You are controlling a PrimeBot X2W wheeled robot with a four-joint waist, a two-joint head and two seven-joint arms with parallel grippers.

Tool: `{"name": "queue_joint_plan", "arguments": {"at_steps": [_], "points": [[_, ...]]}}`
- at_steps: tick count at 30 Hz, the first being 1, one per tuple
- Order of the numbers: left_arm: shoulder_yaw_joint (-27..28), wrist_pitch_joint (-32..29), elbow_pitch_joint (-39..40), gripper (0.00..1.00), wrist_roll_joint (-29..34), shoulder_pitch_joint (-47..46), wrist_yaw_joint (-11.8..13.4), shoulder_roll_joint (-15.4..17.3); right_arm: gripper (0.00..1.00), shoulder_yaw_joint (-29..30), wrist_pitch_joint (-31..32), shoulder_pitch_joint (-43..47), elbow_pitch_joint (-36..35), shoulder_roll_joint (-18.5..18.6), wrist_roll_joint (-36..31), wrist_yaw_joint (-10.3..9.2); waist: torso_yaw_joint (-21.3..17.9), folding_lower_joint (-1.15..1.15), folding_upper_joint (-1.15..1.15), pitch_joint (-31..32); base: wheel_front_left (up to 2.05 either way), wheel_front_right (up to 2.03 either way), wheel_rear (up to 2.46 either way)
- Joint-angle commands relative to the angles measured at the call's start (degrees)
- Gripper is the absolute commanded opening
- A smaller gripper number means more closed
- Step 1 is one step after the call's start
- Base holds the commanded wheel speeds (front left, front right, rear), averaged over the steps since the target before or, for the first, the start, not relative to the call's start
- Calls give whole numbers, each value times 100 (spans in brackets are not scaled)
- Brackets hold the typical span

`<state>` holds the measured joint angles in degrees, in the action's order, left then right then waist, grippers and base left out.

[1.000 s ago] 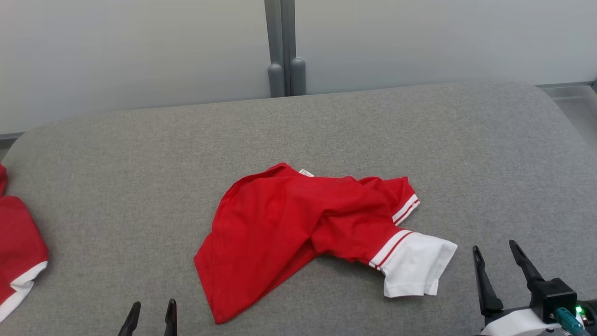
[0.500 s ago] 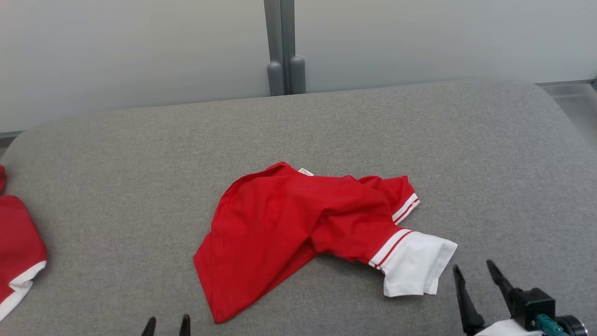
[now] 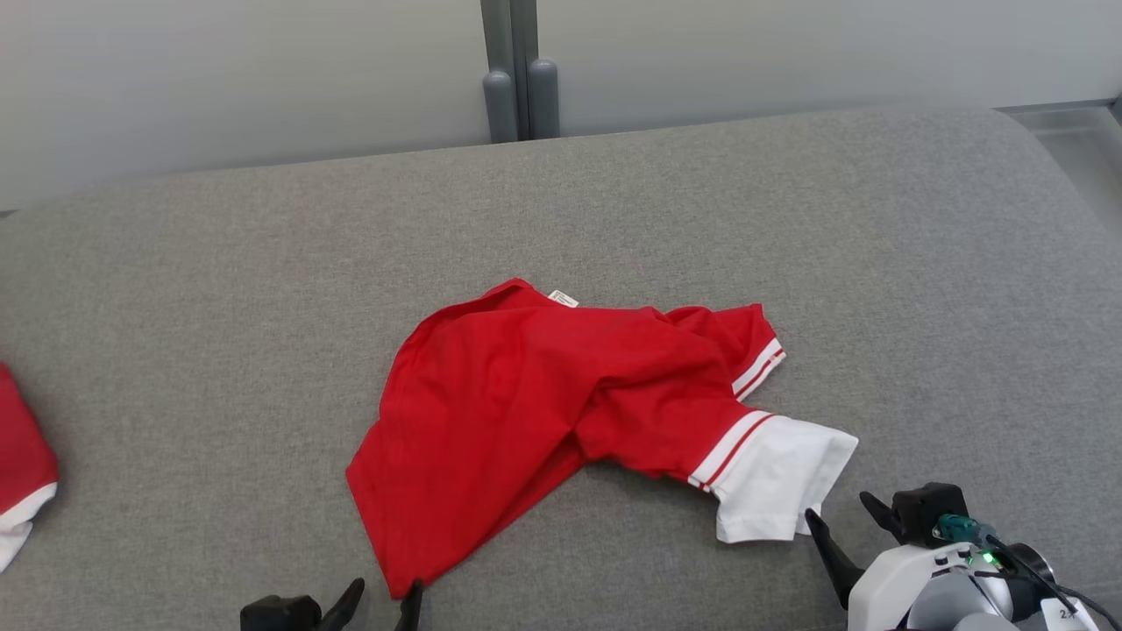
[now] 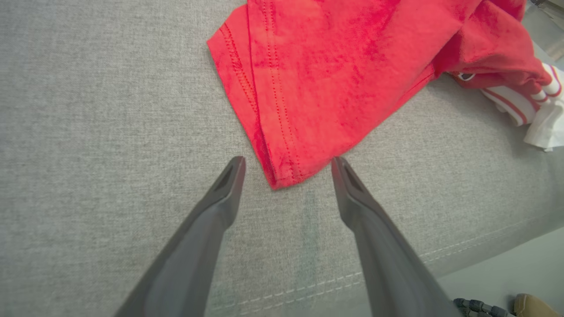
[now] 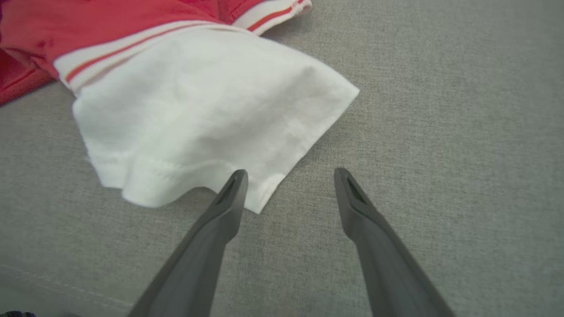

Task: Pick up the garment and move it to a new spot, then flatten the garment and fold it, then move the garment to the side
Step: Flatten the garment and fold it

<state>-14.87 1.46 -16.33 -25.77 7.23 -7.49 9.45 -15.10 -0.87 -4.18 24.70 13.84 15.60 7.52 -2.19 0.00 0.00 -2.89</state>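
Shirt (image 3: 526, 394) crumpled at centre of cushion (image 3: 833, 219). Left gripper (image 4: 287, 162) has advanced, fingers spread astride its 7 o'clock hem corner (image 4: 277, 174). Right gripper (image 5: 291, 174), likewise spread, is at the 4 o'clock white sleeve (image 5: 198, 110). Pickup appears imminent.

Work surface: a broad padded top (image 3: 789, 219) covered in grey woven fabric, with rounded far corners. A stitched seam (image 4: 440, 253) runs along its near edge, with pale floor (image 4: 520, 273) beyond. Rear: smooth pale wall panels (image 3: 219, 79), divided by a grey vertical post (image 3: 513, 35) with two round-topped stubs (image 3: 498, 105) at its base. Lighting: even, soft shadows
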Motion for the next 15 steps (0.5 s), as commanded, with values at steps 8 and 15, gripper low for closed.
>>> {"name": "queue_joint_plan", "arguments": {"at_steps": [8, 15], "points": [[-110, 33, -274, 100, -39, -498, 17, -83, 100, -539, -10, -480, 423, 50, 356, -6, 23, 0, 0, -261, 0, 0, 0], [-245, -15, -422, 100, -80, -631, 12, -89, 100, -917, -28, -701, 661, 124, 624, -6, 35, 0, 0, -315, 0, 0, 0]]}}
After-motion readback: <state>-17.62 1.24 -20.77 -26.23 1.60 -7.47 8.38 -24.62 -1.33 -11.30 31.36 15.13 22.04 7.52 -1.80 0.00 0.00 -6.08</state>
